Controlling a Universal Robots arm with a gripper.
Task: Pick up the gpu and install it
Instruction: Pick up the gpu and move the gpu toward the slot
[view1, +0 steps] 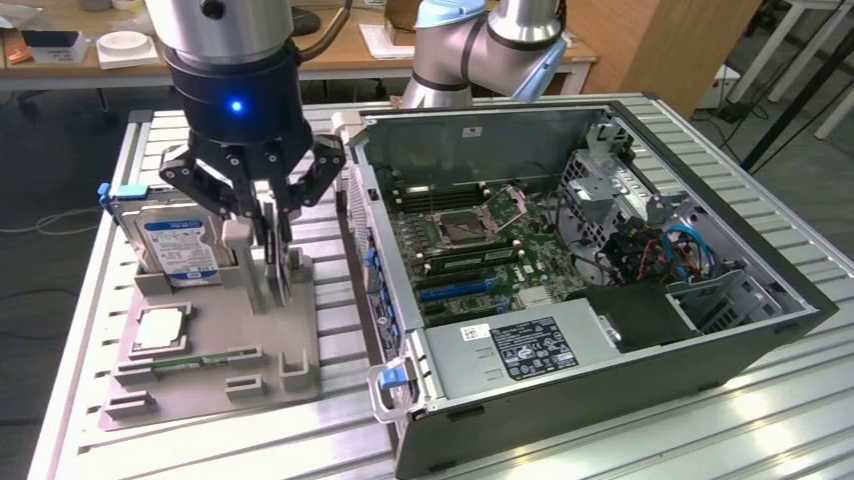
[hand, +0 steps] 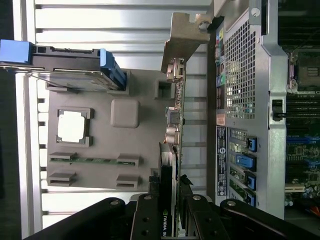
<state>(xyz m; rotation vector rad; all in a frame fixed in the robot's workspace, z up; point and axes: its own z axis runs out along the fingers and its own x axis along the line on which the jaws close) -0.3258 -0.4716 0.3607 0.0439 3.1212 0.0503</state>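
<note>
Left of centre in the exterior view, the end effector is closed narrowly on the gpu, which hangs edge-on above the grey holder. The card looks stiff, light and fragile, so its top edge seems the safest hold. The open case sits at right.

The thin flat black gpu card, pale metal bracket at one end, is held upright on edge by the gripper, at nine o'clock of the computer case in the exterior view.
</note>
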